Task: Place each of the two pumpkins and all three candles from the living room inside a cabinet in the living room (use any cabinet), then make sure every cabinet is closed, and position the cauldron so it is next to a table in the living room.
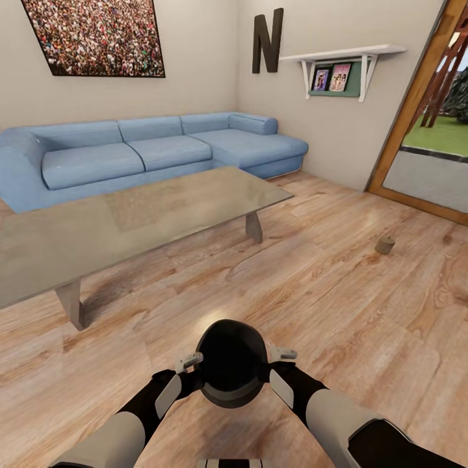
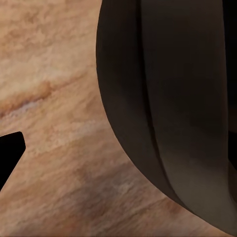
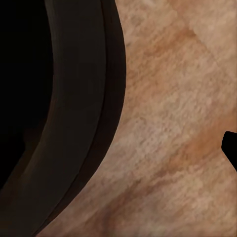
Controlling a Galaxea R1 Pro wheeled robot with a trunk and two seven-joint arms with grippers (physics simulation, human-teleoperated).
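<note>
Cauldron sits low centre in the head view, gripped between both arms over the wood floor, mouth facing the camera, dark inside. Left gripper is on its left flank, right gripper on its right flank; each looks pressed against the pot wall, one pale finger visible per side sticking out past the rim. Can't tell jaw opening on either: the other finger is hidden by the pot, so whether they pinch the rim or just push on the sides is unclear. Left wrist view: curved black cauldron wall close up, floor planks beside it, a dark finger tip at the frame edge. Right wrist view: same story, cauldron rim and dark interior, floor, sliver of a dark finger at the edge. Table with a grey-brown top on pale legs stands ahead and to the left, well apart from the cauldron. One candle is on the floor to the right, past the table's end, near the wood-framed doorway. Blue corner sofa behind the table against the walls. Framed crowd picture above the sofa, big dark letter N and a white wall shelf on the far wall.
</note>
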